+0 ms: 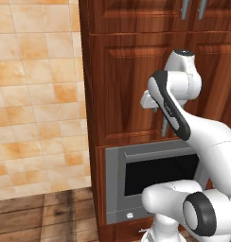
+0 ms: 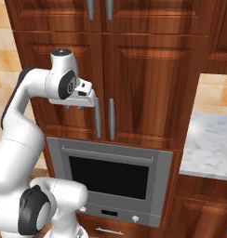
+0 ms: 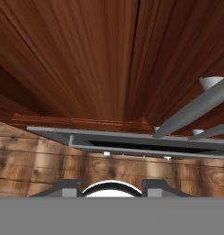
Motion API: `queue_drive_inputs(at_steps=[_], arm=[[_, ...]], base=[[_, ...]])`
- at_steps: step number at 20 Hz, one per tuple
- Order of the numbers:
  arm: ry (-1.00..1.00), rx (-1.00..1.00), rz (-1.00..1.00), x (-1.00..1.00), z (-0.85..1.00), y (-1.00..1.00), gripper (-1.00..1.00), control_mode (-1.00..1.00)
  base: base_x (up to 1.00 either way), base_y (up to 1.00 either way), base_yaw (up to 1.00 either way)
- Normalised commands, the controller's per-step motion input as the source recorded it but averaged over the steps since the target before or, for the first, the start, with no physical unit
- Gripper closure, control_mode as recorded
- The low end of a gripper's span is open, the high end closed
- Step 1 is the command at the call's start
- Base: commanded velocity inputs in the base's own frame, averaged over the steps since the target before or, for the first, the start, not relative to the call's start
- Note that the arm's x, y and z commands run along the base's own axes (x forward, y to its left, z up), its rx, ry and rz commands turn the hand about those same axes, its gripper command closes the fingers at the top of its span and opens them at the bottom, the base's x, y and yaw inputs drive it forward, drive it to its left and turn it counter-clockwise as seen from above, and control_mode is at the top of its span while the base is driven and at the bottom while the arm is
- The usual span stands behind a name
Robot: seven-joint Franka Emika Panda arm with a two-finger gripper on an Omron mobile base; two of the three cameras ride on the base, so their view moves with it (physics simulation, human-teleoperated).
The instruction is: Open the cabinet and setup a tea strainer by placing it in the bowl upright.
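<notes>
Jaws pointing downward, spread impossible to tell, nothing visibly grasped. Gripper point(image 2: 74, 108) hanging in front of the cabinet point(image 2: 134, 69) at its left door's lower part, just left of that door's grey bar handle point(image 2: 97, 117). Both doors closed. Oven point(image 2: 110, 179) directly below the cabinet's bottom edge.

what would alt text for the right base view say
The white arm's hand hangs just left of the two grey bar handles on the closed reddish-brown cabinet. A grey glass-fronted oven sits below, and a marble counter lies to the right.
</notes>
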Motion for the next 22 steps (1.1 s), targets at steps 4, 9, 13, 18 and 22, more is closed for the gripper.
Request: queue_drive_inputs(at_steps=[4, 9, 13, 18, 22], arm=[[0.00, 0.00, 0.00, -0.05, 0.00, 0.00, -1.00, -1.00], [0.00, 0.00, 0.00, -0.07, 0.00, 0.00, -1.00, -1.00], [0.00, 0.00, 0.00, -0.11, 0.00, 0.00, -1.00, -1.00], [0.00, 0.00, 0.00, -0.07, 0.00, 0.00, -1.00, 1.00], [0.00, 0.00, 0.00, 0.00, 0.00, 0.00, -1.00, 1.00]], base=[[0.00, 0.00, 0.00], [0.00, 0.00, 0.00], [0.00, 0.00, 0.00], [-0.11, -0.01, 0.00], [-0.35, -0.16, 0.00]])
